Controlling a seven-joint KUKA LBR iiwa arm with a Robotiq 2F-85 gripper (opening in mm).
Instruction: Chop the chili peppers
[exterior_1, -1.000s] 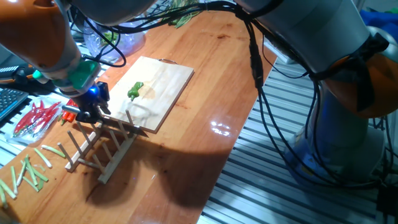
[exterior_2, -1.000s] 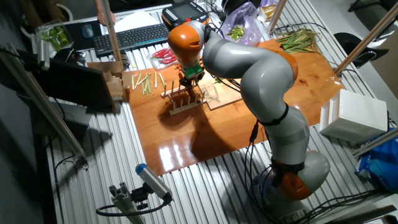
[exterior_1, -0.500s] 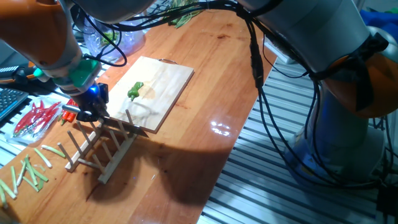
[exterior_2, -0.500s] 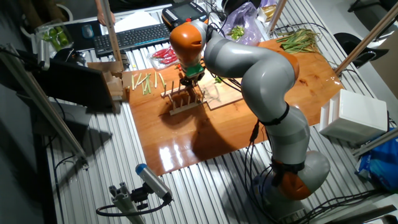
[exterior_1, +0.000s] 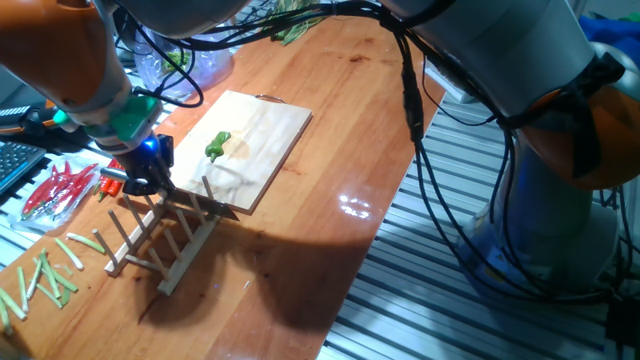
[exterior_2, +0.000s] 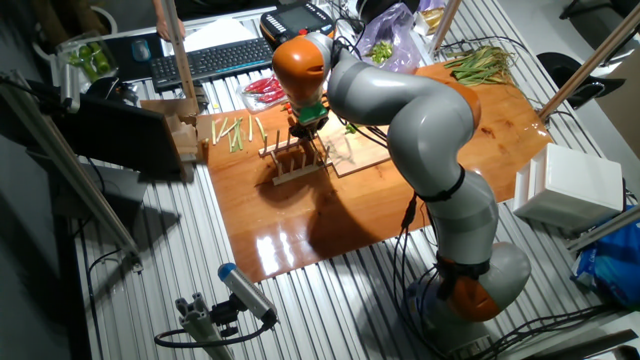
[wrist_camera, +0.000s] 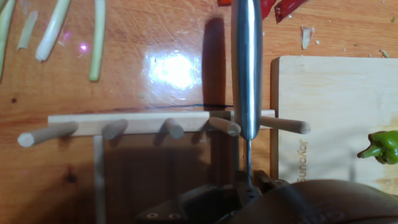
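Wooden desk (exterior_1: 330, 150) on a metal-slat bench, cluttered lab behind. Honestly barely anything changes over the last second: the gripper (exterior_1: 138, 178) still sits at the peg rack (exterior_1: 165, 235), maybe nudged a hair. In the hand view a knife (wrist_camera: 246, 62) runs straight out toward 12 o'clock from the fingers, so they look closed on its blade just past the handle, though the grip itself is hidden. The chili (exterior_1: 217, 145) lies whole on the board (exterior_1: 270, 130), at 3 o'clock from the knife. So my guess: tool pickup, no chopping yet.
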